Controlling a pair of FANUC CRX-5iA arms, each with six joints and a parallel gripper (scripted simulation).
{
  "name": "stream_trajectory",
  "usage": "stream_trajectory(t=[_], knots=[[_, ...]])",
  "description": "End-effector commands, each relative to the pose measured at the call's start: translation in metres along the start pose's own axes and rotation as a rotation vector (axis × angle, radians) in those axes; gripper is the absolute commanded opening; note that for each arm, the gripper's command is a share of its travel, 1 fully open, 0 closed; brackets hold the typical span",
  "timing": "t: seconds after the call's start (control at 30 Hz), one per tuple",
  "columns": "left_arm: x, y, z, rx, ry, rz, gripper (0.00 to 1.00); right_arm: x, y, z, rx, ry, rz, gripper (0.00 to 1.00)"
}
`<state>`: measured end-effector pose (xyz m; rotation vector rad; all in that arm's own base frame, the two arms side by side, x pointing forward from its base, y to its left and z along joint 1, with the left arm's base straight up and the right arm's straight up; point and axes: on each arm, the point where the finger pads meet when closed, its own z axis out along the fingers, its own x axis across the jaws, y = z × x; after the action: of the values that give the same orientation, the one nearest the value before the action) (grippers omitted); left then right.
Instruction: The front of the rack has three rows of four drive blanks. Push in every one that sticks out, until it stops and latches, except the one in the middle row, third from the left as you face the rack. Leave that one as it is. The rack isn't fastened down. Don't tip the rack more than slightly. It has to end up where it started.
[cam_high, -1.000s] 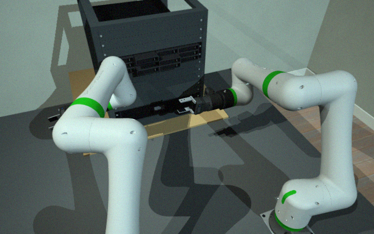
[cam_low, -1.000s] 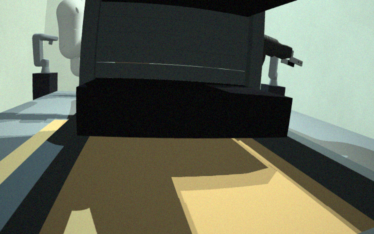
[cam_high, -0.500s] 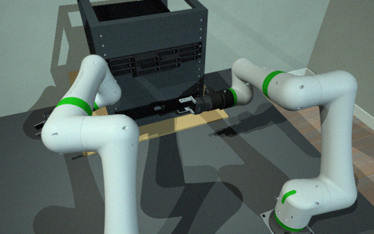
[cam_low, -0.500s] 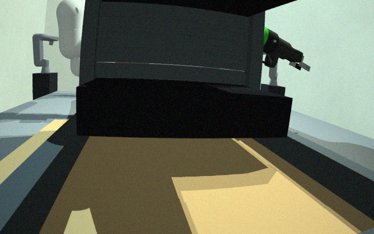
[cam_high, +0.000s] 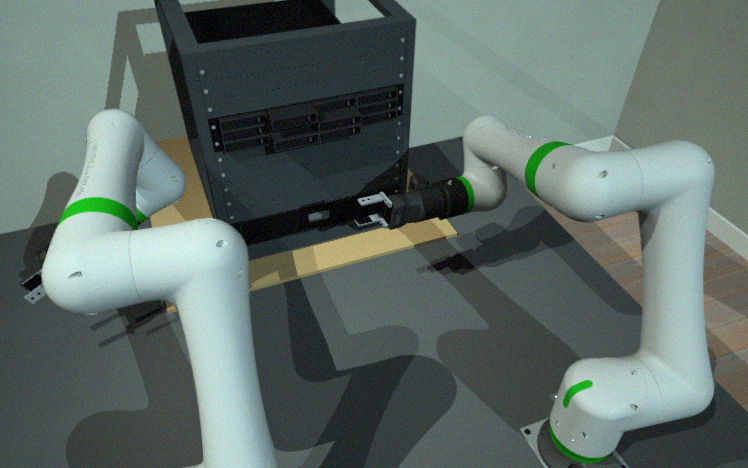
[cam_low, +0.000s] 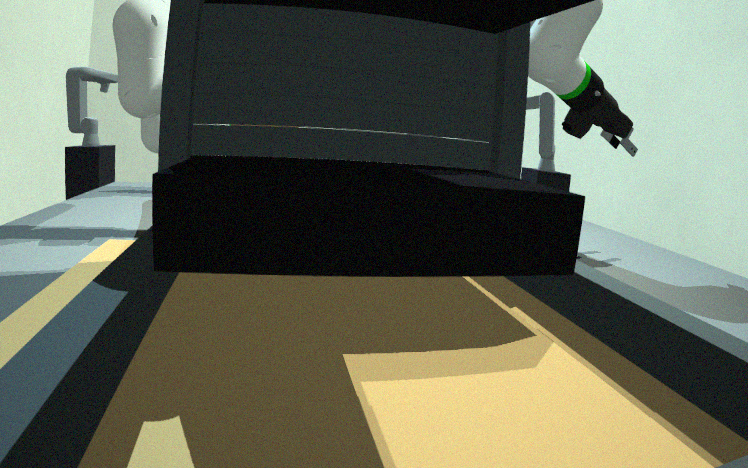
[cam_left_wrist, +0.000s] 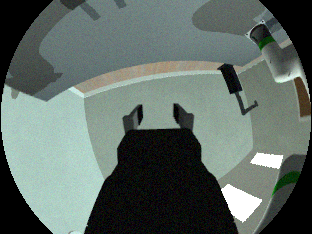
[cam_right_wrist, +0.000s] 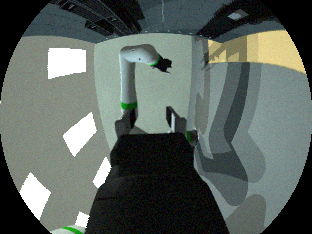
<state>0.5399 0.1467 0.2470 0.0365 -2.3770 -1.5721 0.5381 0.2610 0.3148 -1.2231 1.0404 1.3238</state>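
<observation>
Tipping of the unfastened rack (cam_high: 308, 171) (cam_low: 342, 99) (cam_right_wrist: 172, 17) could be caused by pushing too hard on the drive blanks (cam_high: 292, 118) (cam_right_wrist: 102, 21), set above the right tool (cam_high: 358, 212) (cam_right_wrist: 150, 114); right and left tool (cam_high: 27, 292) (cam_low: 623, 144) (cam_left_wrist: 158, 110) (cam_right_wrist: 170, 70) are wide open, nothing held.

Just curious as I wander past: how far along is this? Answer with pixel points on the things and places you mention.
Looks done: rightmost blanks (cam_high: 377, 104) seem flush.
In hand: nothing; the left end effector (cam_high: 28, 288) (cam_low: 623, 146) (cam_left_wrist: 158, 110) (cam_right_wrist: 170, 70) and right end effector (cam_high: 368, 211) (cam_right_wrist: 150, 113) are open, off the blanks.
Left: at least the top blank (cam_high: 292, 119), second from left, juts out.
</observation>
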Motion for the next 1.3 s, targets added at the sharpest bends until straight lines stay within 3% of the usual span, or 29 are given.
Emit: stream_trajectory(t=[0.0, 0.03, 0.2, 0.53, 0.6, 0.83, 0.87, 1.03, 1.17, 1.27], knots=[[0.011, 0.008, 0.042, 0.08, 0.065, 0.068, 1.0, -0.001, 0.0, 0.0, 0.0, 0.0, -0.002, 1.0], [0.011, 0.008, 0.042, 0.08, 0.065, 0.068, 1.0, -0.001, 0.0, 0.0, 0.0, 0.0, -0.002, 1.0], [0.031, 0.016, 0.091, 0.19, 0.134, 0.142, 1.0, -0.001, 0.0, 0.0, 0.0, 0.0, -0.002, 1.0], [0.087, 0.029, 0.185, 0.461, 0.225, 0.267, 1.0, -0.001, 0.0, 0.0, 0.0, 0.0, -0.002, 1.0], [0.087, 0.029, 0.185, 0.461, 0.225, 0.267, 1.0, -0.001, 0.0, 0.0, 0.0, 0.0, -0.002, 1.0], [0.136, 0.037, 0.242, 0.668, 0.236, 0.318, 1.0, -0.001, 0.0, 0.0, 0.0, 0.0, -0.002, 1.0], [0.136, 0.037, 0.242, 0.668, 0.236, 0.318, 1.0, -0.001, 0.0, 0.0, 0.0, 0.0, -0.002, 1.0], [0.174, 0.043, 0.277, 0.809, 0.214, 0.332, 1.0, -0.001, 0.0, 0.0, 0.0, 0.0, -0.002, 1.0], [0.181, 0.044, 0.283, 0.836, 0.207, 0.332, 1.0, -0.001, 0.0, 0.0, 0.0, 0.0, -0.002, 1.0], [0.204, 0.047, 0.301, 0.912, 0.18, 0.329, 1.0, -0.001, 0.0, 0.0, 0.0, 0.0, -0.002, 1.0]])
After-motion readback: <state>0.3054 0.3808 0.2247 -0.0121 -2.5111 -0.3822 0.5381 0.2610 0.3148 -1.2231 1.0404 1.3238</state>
